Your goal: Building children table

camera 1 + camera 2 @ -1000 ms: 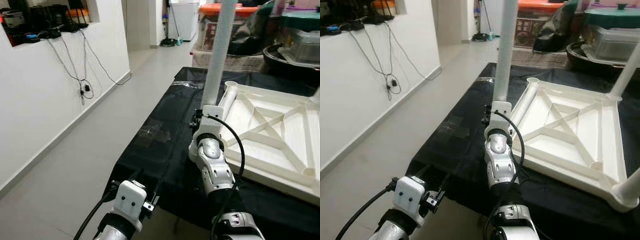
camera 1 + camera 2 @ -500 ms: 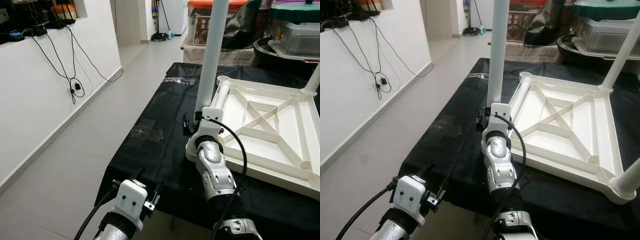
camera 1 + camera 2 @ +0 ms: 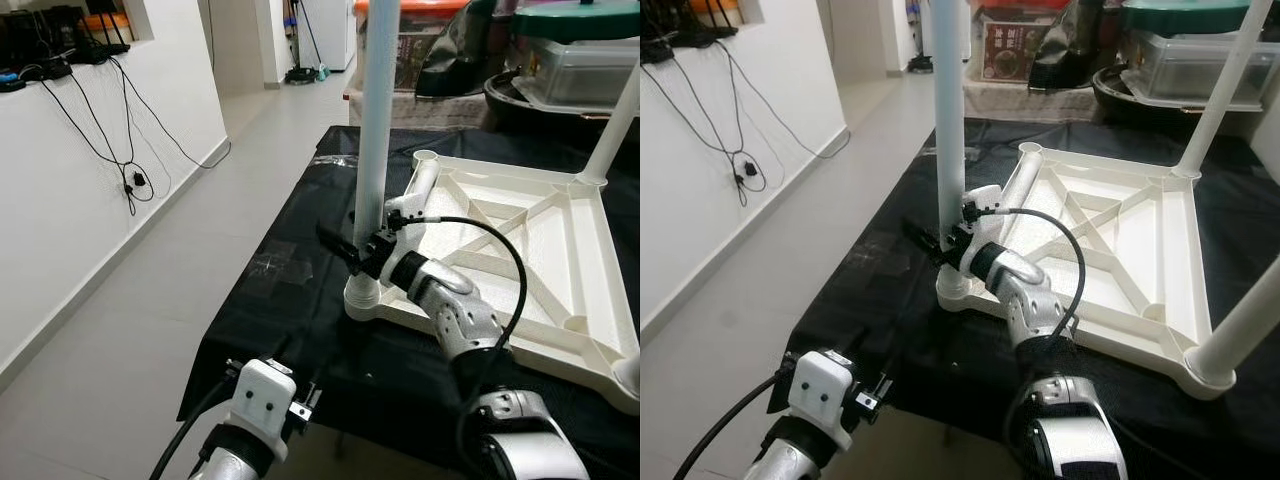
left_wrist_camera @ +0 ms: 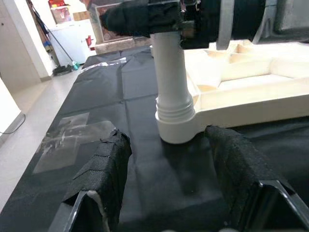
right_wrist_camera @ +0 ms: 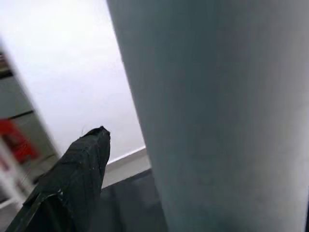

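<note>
Left gripper (image 4: pixel 166 193) low at 6 o'clock, jaws apart, empty. Right gripper (image 3: pixel 350 255) open around white table leg (image 3: pixel 372 130); leg's long axis vertical, foot seated in near-left corner socket (image 3: pixel 364 298) of upturned white tabletop (image 3: pixel 520 250), on black cloth (image 3: pixel 290 290).

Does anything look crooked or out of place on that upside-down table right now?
Nothing stands out. The white table top lies upside down on the black cloth, and the leg at the right gripper stands upright in its corner socket.
</note>
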Controlling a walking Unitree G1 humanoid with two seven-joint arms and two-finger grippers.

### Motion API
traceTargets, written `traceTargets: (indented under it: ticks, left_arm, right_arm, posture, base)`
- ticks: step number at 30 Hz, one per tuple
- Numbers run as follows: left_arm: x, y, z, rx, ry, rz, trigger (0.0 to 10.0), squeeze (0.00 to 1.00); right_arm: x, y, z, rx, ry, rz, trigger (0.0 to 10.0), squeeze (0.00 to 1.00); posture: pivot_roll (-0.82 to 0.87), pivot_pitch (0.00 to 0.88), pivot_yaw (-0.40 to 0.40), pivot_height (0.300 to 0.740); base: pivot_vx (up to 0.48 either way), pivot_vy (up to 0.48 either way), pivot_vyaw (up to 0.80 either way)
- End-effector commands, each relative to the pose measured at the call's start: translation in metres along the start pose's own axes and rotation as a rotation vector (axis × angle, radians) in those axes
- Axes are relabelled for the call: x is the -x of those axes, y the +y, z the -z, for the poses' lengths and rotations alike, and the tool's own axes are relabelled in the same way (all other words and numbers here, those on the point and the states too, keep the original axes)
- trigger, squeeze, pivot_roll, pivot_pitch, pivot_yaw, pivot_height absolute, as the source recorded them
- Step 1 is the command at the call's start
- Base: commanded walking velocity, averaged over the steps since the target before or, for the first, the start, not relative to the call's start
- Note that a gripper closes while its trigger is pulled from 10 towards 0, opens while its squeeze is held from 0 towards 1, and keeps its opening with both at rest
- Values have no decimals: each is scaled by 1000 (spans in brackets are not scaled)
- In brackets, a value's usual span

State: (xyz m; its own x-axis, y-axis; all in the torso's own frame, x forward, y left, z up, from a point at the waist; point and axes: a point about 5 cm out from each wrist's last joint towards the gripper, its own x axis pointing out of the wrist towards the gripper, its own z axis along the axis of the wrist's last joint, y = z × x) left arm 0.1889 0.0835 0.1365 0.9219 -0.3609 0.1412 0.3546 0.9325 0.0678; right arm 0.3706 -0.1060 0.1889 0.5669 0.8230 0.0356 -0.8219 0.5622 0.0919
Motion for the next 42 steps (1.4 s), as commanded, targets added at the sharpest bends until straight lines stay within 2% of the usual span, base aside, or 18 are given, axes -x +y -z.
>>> traceTargets:
  ticks: [1, 8, 9, 11, 12, 17, 19, 23, 24, 25, 26, 27, 29, 31, 32, 34, 40, 42]
  left_arm:
    - [1, 1, 2, -10, 9, -4, 10000, 0]
    - [2, 0, 0, -11, 7, -7, 10000, 0]
    - [2, 0, 0, -10, 7, -9, 10000, 0]
    - [2, 0, 0, -10, 7, -9, 10000, 0]
    - [2, 0, 0, -9, 8, -10, 10000, 0]
    - [2, 0, 0, -7, 9, -10, 10000, 0]
    - [2, -1, 1, -5, 10, -9, 10000, 0]
    - [2, -1, 1, -5, 10, -9, 10000, 0]
    - [2, -1, 1, -5, 10, -9, 10000, 0]
    - [2, -1, 2, -4, 11, -9, 10000, 0]
    - [2, -1, 2, -4, 11, -9, 10000, 0]
    - [2, -1, 2, -4, 11, -9, 10000, 0]
    - [2, -1, 2, -4, 11, -9, 10000, 0]
    - [3, 0, 2, -4, 12, -7, 10000, 0]
    - [3, 0, 2, -4, 12, -7, 10000, 0]
    - [3, 0, 3, -5, 13, -6, 10000, 0]
    - [3, 0, 3, -6, 14, -4, 10000, 0]
    - [2, 0, 4, -8, 15, -5, 10000, 0]
  right_arm:
    - [-19, 20, 9, 22, 117, -273, 10000, 0]
    - [-27, 26, 10, 21, 144, -349, 10000, 0]
    - [-31, 29, 11, 18, 145, -368, 3098, 0]
    - [-31, 29, 11, 18, 145, -368, 3098, 0]
    - [-32, 32, 13, 17, 144, -383, 0, 0]
    - [-33, 33, 15, 17, 131, -375, 0, 0]
    - [-33, 30, 17, 48, 88, -260, 0, 0]
    - [-33, 30, 17, 48, 88, -260, 0, 0]
    - [-34, 24, 17, 58, 72, -132, 0, 0]
    - [-28, 4, 20, 92, 75, 273, 0, 0]
    - [-28, 4, 20, 92, 75, 273, 0, 0]
    - [-23, -5, 22, 76, 73, 431, 0, 0]
    - [-23, -5, 22, 76, 73, 431, 0, 0]
    - [-1, -16, 30, 59, 72, 769, 0, 0]
    - [-1, -16, 30, 59, 72, 769, 0, 0]
    - [16, -17, 35, 37, 62, 986, 0, 0]
    - [23, -13, 38, 14, 51, 1087, 0, 0]
    - [22, -1, 46, -8, 69, 1204, 0, 0]
  posture:
    - [18, 28, 11, 740]
    - [25, 33, 5, 740]
    - [25, 33, 5, 740]
    - [25, 33, 5, 740]
    - [25, 33, 5, 740]
    - [21, 35, 8, 740]
    - [16, 31, 10, 740]
    - [16, 31, 10, 740]
    - [16, 31, 10, 740]
    - [7, 21, 11, 740]
    - [7, 21, 11, 740]
    - [1, 21, 13, 740]
    - [1, 21, 13, 740]
    - [-2, 18, 18, 740]
    - [-2, 18, 18, 740]
    - [-2, 18, 18, 740]
    - [-4, 11, 18, 740]
    - [-2, 9, 16, 740]
  base:
    - [0, 0, 0]
    - [0, 0, 0]
    - [0, 0, 0]
    - [0, 0, 0]
    - [0, 0, 0]
    - [0, 0, 0]
    - [0, 0, 0]
    - [0, 0, 0]
    - [0, 0, 0]
    - [0, 0, 0]
    - [0, 0, 0]
    - [0, 0, 0]
    - [0, 0, 0]
    - [0, 0, 0]
    - [0, 0, 0]
    - [0, 0, 0]
    - [0, 0, 0]
    - [0, 0, 0]
